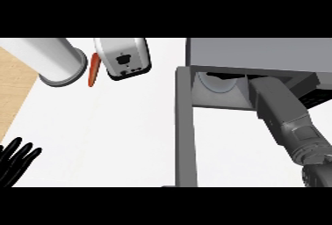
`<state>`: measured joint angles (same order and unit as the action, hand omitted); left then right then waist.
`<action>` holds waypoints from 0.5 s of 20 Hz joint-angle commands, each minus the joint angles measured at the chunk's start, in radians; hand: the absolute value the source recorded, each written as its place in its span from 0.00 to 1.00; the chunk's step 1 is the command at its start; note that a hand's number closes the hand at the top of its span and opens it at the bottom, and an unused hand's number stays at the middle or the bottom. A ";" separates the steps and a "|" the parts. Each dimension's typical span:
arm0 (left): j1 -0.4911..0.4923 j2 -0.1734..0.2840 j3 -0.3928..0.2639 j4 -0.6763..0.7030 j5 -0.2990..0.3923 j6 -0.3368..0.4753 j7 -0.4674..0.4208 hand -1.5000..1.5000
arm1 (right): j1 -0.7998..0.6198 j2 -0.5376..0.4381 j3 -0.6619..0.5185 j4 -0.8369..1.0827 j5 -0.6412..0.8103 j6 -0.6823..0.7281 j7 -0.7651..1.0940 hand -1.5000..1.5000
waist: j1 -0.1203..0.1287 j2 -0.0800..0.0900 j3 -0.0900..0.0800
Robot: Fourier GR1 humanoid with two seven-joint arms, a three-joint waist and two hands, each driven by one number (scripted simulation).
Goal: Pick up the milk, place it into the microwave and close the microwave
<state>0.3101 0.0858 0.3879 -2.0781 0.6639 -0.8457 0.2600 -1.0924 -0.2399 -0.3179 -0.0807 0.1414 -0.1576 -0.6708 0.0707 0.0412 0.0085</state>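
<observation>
Head view: the right forearm (285, 116) is reached into the open microwave (259, 52), its hand hidden, state unknowable. The left hand (16, 160) is rested open at the desk (110, 132) edge.

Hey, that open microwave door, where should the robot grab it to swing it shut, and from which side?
Take the microwave door near its free end, nearest the robot, from its left face. It stands open edge-on, hinged at the microwave's front left corner. The left hand rests open on that side; the right forearm should probably leave the cavity first.
</observation>
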 commanded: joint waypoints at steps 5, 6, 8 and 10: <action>-0.034 -0.043 -0.088 0.098 -0.145 -0.129 -0.019 0.00 | 0.094 0.061 -0.060 -0.037 -0.084 0.262 -0.075 0.00 | -0.062 -0.036 -0.009; -0.040 -0.061 -0.119 0.085 -0.172 -0.119 -0.006 0.00 | 0.108 0.052 -0.066 -0.047 -0.093 0.289 -0.090 0.00 | -0.057 -0.033 -0.008; -0.033 -0.081 -0.120 0.094 -0.226 -0.122 -0.028 0.00 | 0.151 0.119 -0.055 -0.059 -0.096 0.288 -0.095 0.00 | -0.080 -0.047 -0.009; -0.074 -0.084 -0.150 0.102 -0.316 -0.099 -0.064 0.00 | 0.217 0.143 -0.040 -0.085 -0.091 0.313 -0.164 0.00 | -0.087 -0.048 -0.009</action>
<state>0.2887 0.0207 0.2636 -2.0101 0.4580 -0.9381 0.2232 -0.9464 -0.1495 -0.3658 -0.1344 0.0600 0.1011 -0.7822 0.0068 0.0034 0.0006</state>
